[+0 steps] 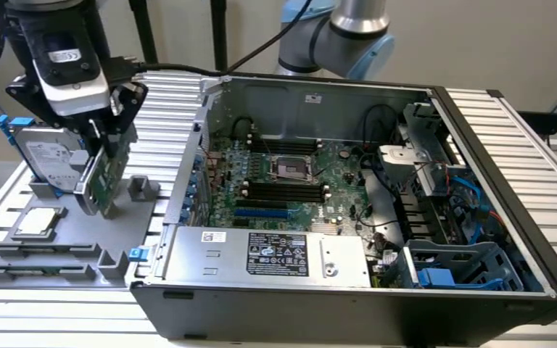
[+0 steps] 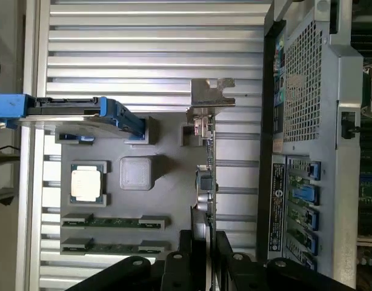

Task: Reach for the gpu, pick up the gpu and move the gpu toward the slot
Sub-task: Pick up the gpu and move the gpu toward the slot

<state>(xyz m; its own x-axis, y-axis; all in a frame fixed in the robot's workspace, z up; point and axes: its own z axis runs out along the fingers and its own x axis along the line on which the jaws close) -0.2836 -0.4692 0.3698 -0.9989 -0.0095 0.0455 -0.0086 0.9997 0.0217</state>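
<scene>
In the exterior view the hand (image 1: 107, 141) was clenched on the upper edge of the gpu (image 1: 102, 183). The card stood on edge over the gray tray (image 1: 153, 221), just beside the hard drive (image 1: 51, 156) and well apart from the open computer case (image 1: 356, 312) and its motherboard (image 1: 289, 181).

The wrist view looked along the card's thin edge to its silver bracket (image 2: 210, 97), a finger on either side. It also took in two memory sticks (image 2: 113, 221) and the case's perforated rear panel (image 2: 307, 91).

A ribbed aluminium tabletop (image 1: 521, 130) carried everything, with a plain wall (image 1: 472, 36) behind.
</scene>
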